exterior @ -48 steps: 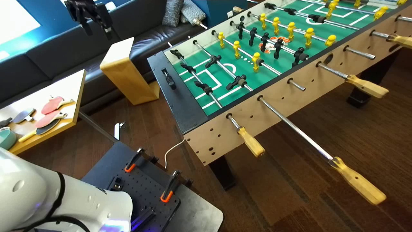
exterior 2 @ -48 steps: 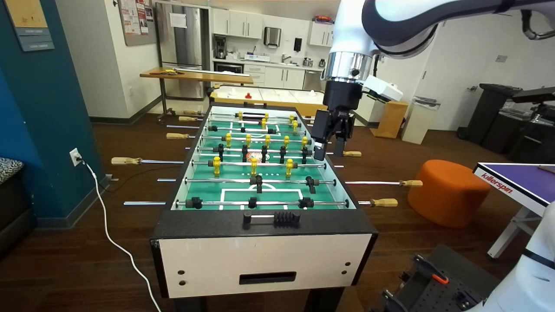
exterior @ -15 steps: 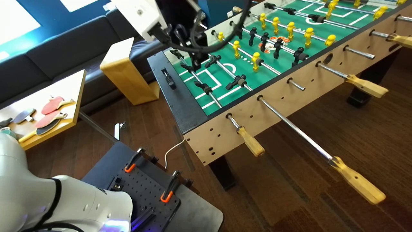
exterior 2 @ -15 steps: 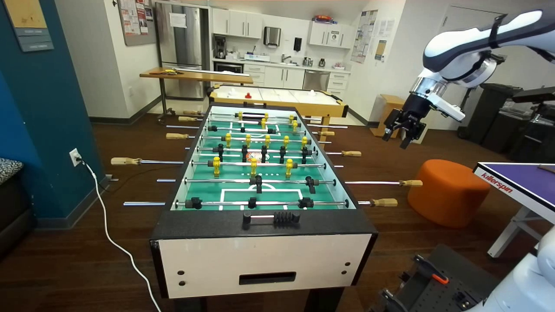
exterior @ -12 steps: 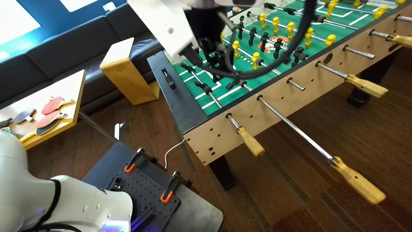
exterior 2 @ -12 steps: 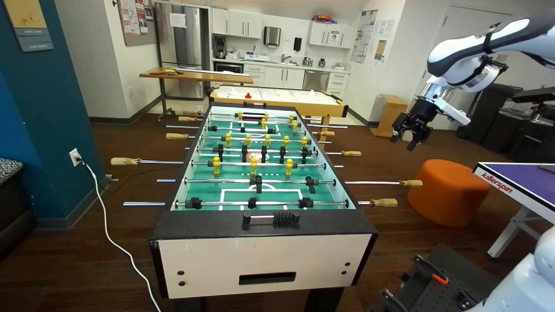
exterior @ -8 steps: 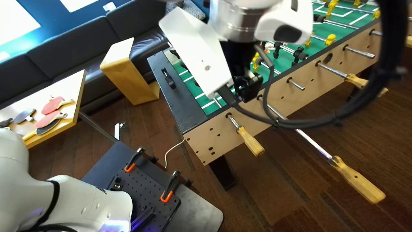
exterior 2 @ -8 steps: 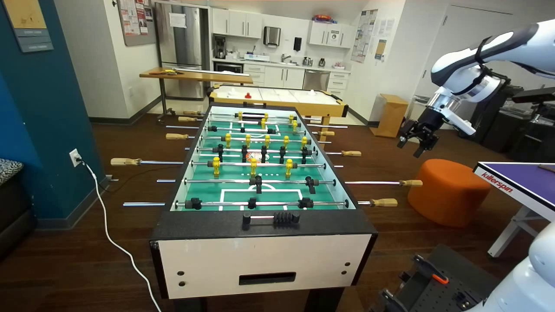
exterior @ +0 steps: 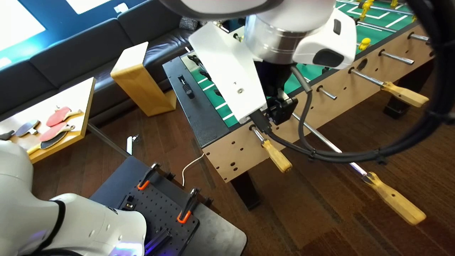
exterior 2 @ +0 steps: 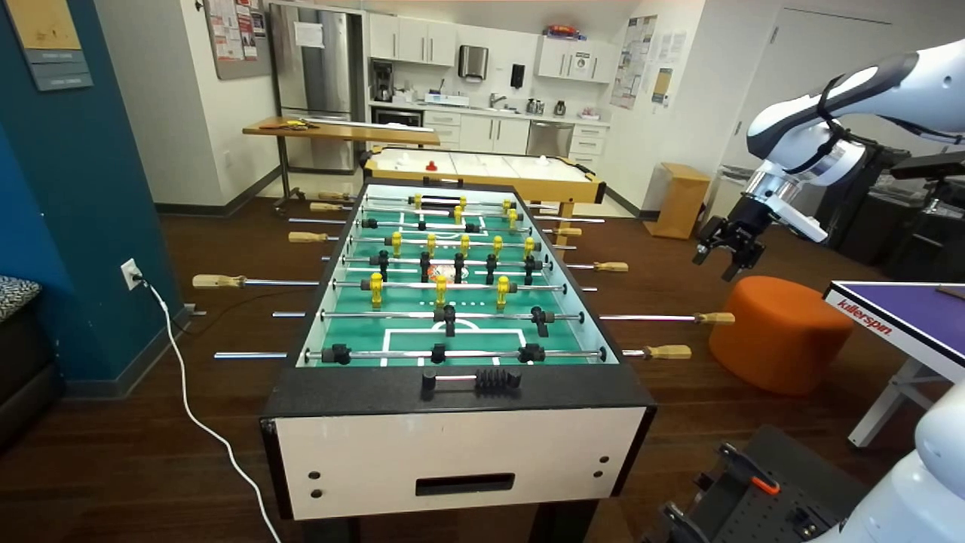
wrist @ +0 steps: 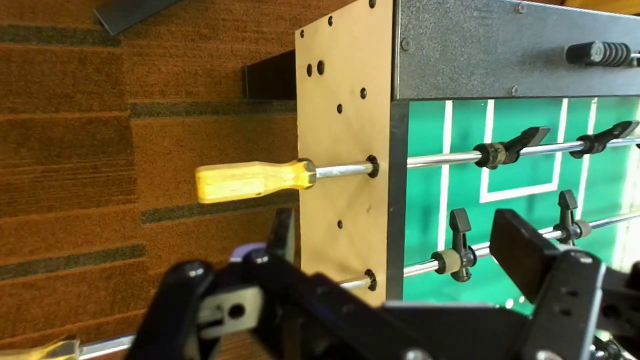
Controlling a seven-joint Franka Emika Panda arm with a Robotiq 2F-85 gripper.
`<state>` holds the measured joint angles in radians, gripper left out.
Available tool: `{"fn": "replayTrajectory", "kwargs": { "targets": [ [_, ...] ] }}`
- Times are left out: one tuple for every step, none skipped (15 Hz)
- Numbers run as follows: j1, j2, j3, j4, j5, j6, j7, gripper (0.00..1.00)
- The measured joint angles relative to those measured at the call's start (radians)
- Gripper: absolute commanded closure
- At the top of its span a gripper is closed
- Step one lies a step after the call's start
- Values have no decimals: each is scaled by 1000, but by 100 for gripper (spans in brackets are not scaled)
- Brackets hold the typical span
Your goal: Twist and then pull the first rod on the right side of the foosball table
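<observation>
Hand lowered, silver first rod, tapered tan handle

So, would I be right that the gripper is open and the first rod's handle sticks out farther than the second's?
Not quite: both exterior views show the first rod's handle sticking out less than the second rod's handle; the gripper is indeed open.
</observation>
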<state>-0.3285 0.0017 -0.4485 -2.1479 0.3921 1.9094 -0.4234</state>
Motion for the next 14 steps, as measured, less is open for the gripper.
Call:
{"fn": "replayTrajectory", "kwargs": {
  "targets": [
    [-5,6,0,1,3,-2,21,0],
    [-10,17,0,4,5,-5,54,0],
    [-19,32,0,8,9,-10,90,0],
    [-30,51,-1,14,18,-13,123,0],
    [-42,73,-1,20,25,-14,155,0],
    [-55,96,-2,27,29,-16,186,0],
    [-68,119,-2,36,32,-26,217,0],
    [-84,143,-2,48,36,-47,242,0],
    [-101,169,-3,65,41,-78,263,0],
    [-119,196,-3,83,48,-116,278,0],
    [-139,223,-3,102,58,-159,292,0],
    [-160,251,-4,122,68,-203,302,0],
    [-178,277,-4,141,76,-245,315,0],
    [-194,299,-4,156,85,-281,338,0]
  ]
}}
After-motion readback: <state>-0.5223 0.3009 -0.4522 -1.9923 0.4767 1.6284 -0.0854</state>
